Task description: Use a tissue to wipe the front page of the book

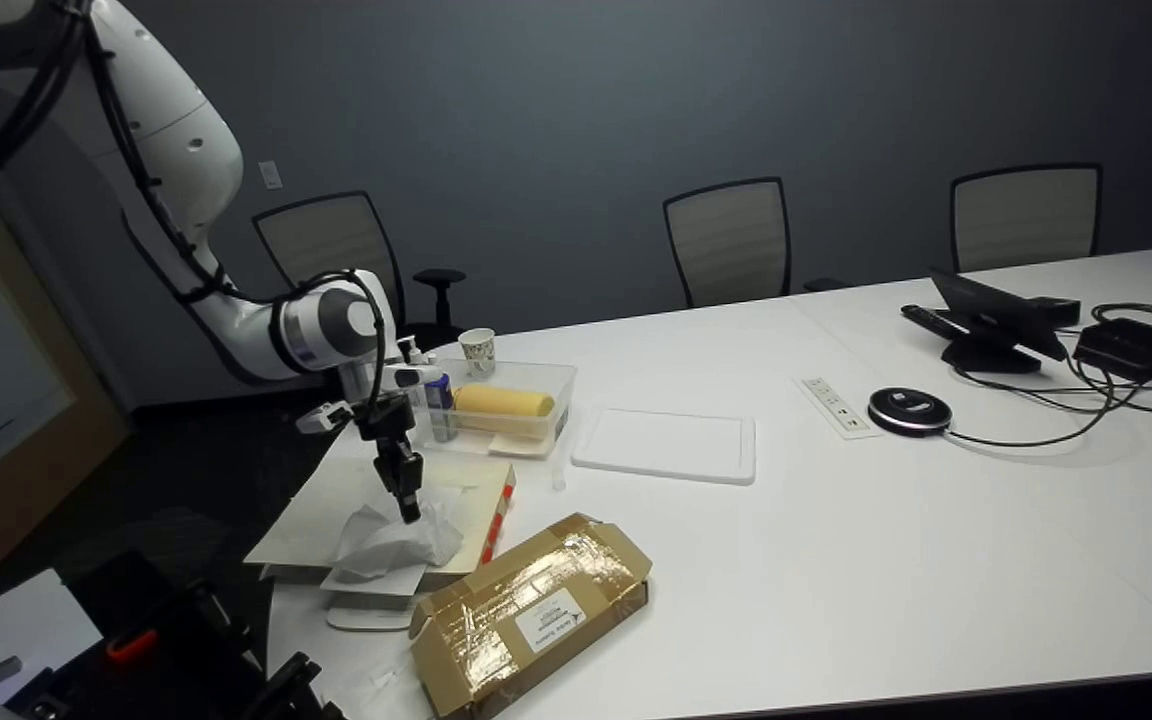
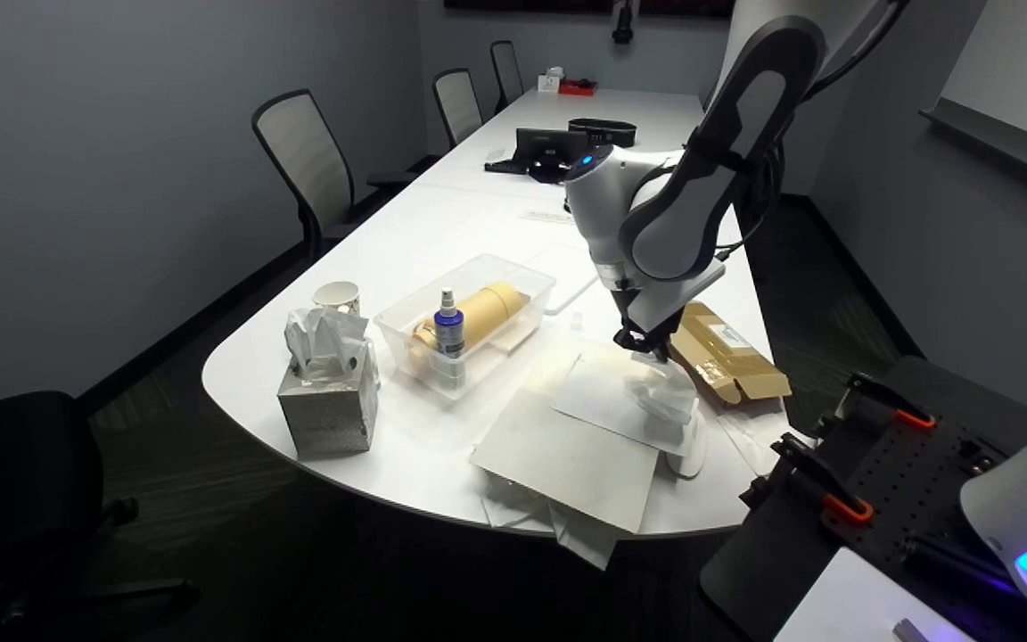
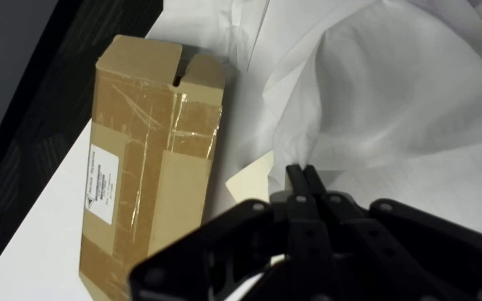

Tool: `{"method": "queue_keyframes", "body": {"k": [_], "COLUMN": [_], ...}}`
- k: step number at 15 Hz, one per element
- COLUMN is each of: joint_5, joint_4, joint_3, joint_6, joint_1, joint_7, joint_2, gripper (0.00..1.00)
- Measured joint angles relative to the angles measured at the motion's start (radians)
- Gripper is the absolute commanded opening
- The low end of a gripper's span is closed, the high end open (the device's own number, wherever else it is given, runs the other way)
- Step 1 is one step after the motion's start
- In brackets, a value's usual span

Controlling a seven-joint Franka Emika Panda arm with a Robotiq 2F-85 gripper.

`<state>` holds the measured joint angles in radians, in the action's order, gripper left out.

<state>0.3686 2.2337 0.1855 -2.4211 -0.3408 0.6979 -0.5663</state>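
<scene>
The tissue (image 3: 396, 92) is soft paper, matt and creased, almost sheer along its folds. The book (image 1: 481, 495) has a dull, smooth cover like plain card. The box (image 3: 180, 184) is brown cardboard, matt where bare and glossy under clear, wrinkled tape (image 3: 140, 171); its label (image 3: 102, 184) is white paper. The bin (image 1: 536, 378) is clear, shiny plastic, the spray bottle (image 2: 449, 330) smooth plastic. The tissue box (image 2: 331, 415) carries a mottled silver finish. The counter (image 1: 836, 560) is smooth and white with a low sheen. The pincer (image 3: 301, 169) is dull black, its pins (image 3: 301, 199) greyish metal. The chairs (image 1: 731, 240) have woven mesh backs. The yellow cylinder (image 1: 501, 402) is matt, perhaps plastic, but shows too small to tell.
</scene>
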Motion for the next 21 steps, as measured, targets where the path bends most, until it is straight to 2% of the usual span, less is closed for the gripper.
{"method": "queue_keyframes", "body": {"k": [7, 13, 17, 21], "joint_5": [0.048, 0.047, 0.035, -0.037], "joint_4": [-0.140, -0.266, -0.322, -0.350], "joint_3": [-0.001, -0.052, -0.088, -0.129], "joint_6": [0.017, -0.036, -0.124, -0.158], "joint_1": [0.000, 0.001, 0.000, 0.008], "joint_7": [0.034, 0.027, -0.029, -0.160], "joint_2": [-0.061, -0.175, -0.220, -0.227], "gripper": [0.00, 0.00, 0.00, 0.00]}}
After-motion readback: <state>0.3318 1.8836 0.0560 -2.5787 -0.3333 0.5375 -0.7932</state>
